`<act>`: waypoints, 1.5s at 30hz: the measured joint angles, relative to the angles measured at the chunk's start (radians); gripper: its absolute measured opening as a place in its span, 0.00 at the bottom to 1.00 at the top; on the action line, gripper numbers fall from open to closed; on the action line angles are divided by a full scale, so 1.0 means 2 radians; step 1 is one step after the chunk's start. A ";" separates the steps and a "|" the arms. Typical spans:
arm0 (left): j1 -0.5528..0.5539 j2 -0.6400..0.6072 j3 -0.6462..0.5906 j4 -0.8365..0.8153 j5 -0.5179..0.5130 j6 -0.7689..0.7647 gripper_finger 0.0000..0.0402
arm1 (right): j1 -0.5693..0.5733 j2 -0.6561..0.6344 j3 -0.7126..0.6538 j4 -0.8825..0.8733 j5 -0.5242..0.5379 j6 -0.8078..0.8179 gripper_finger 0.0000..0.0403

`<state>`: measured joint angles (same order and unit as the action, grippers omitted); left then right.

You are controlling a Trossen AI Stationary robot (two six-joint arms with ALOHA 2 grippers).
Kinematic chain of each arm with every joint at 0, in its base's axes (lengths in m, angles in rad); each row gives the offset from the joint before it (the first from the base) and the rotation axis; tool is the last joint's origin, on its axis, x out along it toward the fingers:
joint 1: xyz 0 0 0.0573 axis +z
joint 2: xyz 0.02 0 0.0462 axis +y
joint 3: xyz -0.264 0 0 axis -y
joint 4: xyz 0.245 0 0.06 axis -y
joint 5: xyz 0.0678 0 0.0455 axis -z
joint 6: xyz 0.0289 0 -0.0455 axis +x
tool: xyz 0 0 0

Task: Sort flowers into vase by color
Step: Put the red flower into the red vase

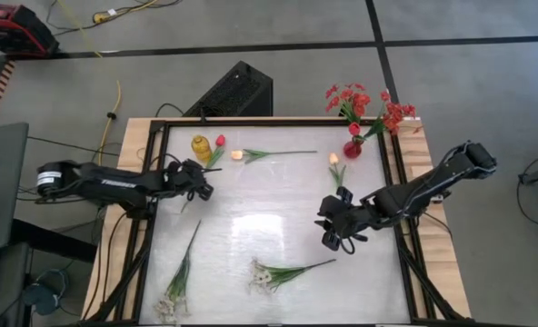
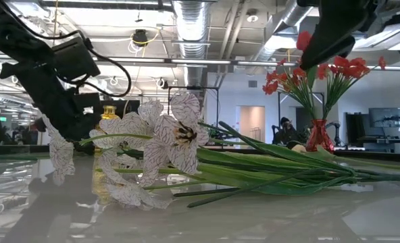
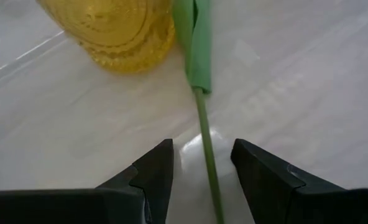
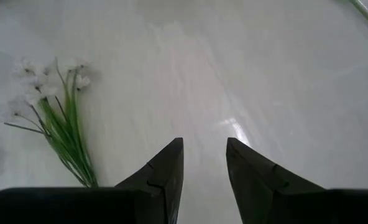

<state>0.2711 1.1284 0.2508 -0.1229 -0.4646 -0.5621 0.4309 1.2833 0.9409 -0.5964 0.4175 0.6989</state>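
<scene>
A red tulip bud [image 1: 220, 141] lies beside the yellow vase [image 1: 201, 147]. Its thin green stalk [image 3: 207, 158] runs back between the fingers of my left gripper [image 3: 202, 149], which is open, tipped down, and astride the stalk without touching it. Two cream tulips [image 1: 237, 154] [image 1: 334, 160] lie along the far side of the table. Red blossoms [image 1: 369, 104] stand in the red vase [image 1: 352, 148]. Two white sprays [image 1: 174, 300] [image 1: 267, 272] lie near the front edge. My right gripper [image 4: 204, 146] is open above bare table at mid-right, with one white spray [image 4: 53, 118] ahead of it.
A dark frame [image 1: 151, 227] runs around the glossy white tabletop. In the low view the near white spray [image 2: 166, 135] fills the foreground, and my left arm [image 2: 51, 81] stands in front of the yellow vase [image 2: 109, 111]. Bare tabletop lies between the two arms.
</scene>
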 joint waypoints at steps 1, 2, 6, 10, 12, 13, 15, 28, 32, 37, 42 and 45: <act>0.000 0.004 0.000 0.004 0.005 0.000 0.40 | 0.001 0.000 0.000 0.006 0.000 0.000 0.37; 0.001 0.008 0.000 0.008 0.009 0.001 0.39 | 0.003 0.000 0.000 0.009 0.002 0.000 0.37; 0.001 0.017 0.000 0.006 0.019 -0.005 0.29 | 0.015 0.000 0.000 0.028 0.017 0.000 0.37; 0.000 0.017 0.000 0.007 0.036 -0.004 0.08 | 0.033 0.000 0.000 0.050 0.039 0.000 0.37; -0.002 0.015 0.000 0.015 0.039 -0.002 0.03 | 0.043 0.000 0.000 0.059 0.052 0.000 0.37; -0.003 0.014 0.000 0.022 0.039 -0.001 0.02 | 0.048 0.000 0.000 0.062 0.059 0.000 0.37; -0.010 0.006 -0.001 0.037 0.038 0.008 0.02 | 0.058 0.007 0.000 0.071 0.073 -0.001 0.37; -0.073 -0.094 -0.002 0.162 -0.035 0.066 0.00 | 0.055 0.141 0.000 0.238 0.095 -0.081 0.37; -0.102 -0.115 -0.002 0.253 0.038 0.139 0.00 | 0.034 0.191 0.000 0.353 0.093 -0.144 0.37; -0.152 -0.111 -0.007 0.387 0.163 0.199 0.00 | -0.001 0.235 0.000 0.500 0.061 -0.235 0.37; -0.200 -0.088 -0.014 0.472 0.224 0.223 0.00 | -0.031 0.251 0.000 0.602 0.038 -0.275 0.37; -0.226 -0.068 -0.014 0.500 0.240 0.236 0.00 | -0.046 0.253 0.000 0.639 0.026 -0.280 0.37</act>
<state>-0.1808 0.9930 0.2226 0.8763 0.0147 -0.0894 0.3382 1.7889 0.9405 0.6814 0.4705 0.1385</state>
